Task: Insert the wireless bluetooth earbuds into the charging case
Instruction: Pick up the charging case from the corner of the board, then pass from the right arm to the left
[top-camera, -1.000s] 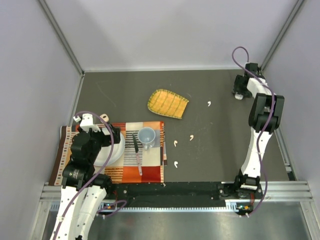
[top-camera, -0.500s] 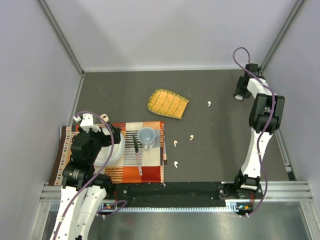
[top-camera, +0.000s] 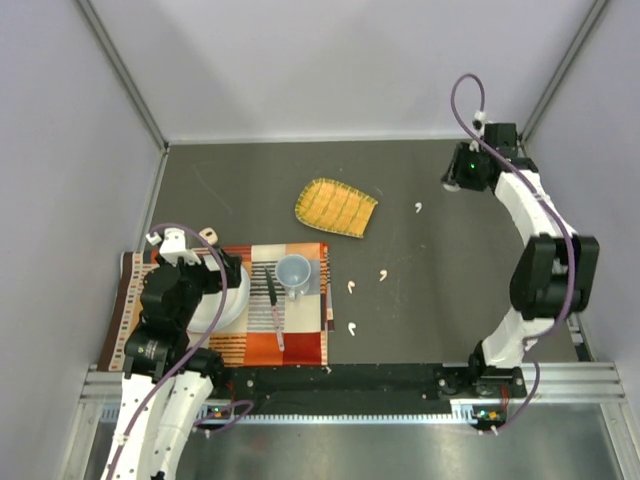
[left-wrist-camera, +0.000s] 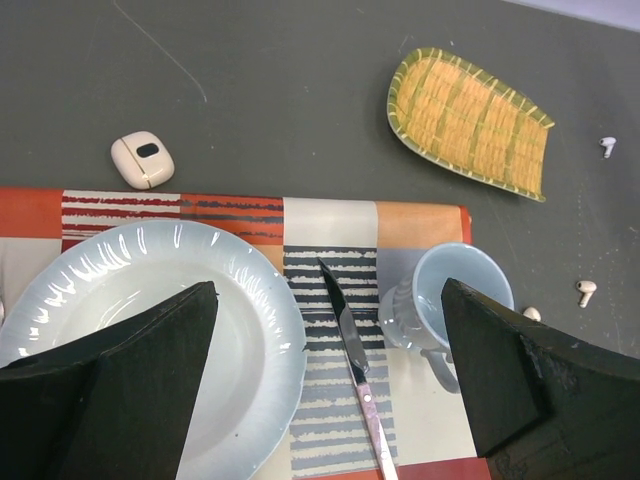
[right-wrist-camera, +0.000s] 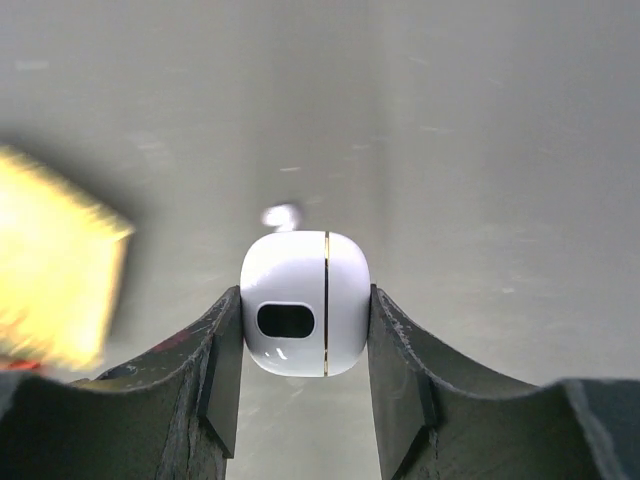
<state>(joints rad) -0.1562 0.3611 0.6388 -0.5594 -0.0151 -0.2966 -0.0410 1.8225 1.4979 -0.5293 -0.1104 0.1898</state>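
1. Hovering over the white plate (left-wrist-camera: 150, 300) on the striped mat (top-camera: 300, 345) at the near left, the left end effector (left-wrist-camera: 320, 390) has its jaws spread wide with nothing between them, just as a second ago.
2. A cream charging case (left-wrist-camera: 143, 160) lies shut on the worktop (top-camera: 250, 190) just beyond the mat's far edge, unmoved.
3. A knife (left-wrist-camera: 352, 375) and a pale blue cup (left-wrist-camera: 450, 310) rest on the mat right of the plate; a yellow woven tray (top-camera: 336, 207) sits farther back.
4. The earbuds (top-camera: 352, 286) stay scattered on the worktop right of the mat: three near its right edge, a fourth right of the tray, all where they were.
5. The right end effector (right-wrist-camera: 305, 330) is clamped on a white charging case (right-wrist-camera: 305, 317), its fingers (right-wrist-camera: 225, 370) pressing both sides.
6. Since a second ago this arm has risen from the far right corner and swung left, its elbow now lower in the overhead view.
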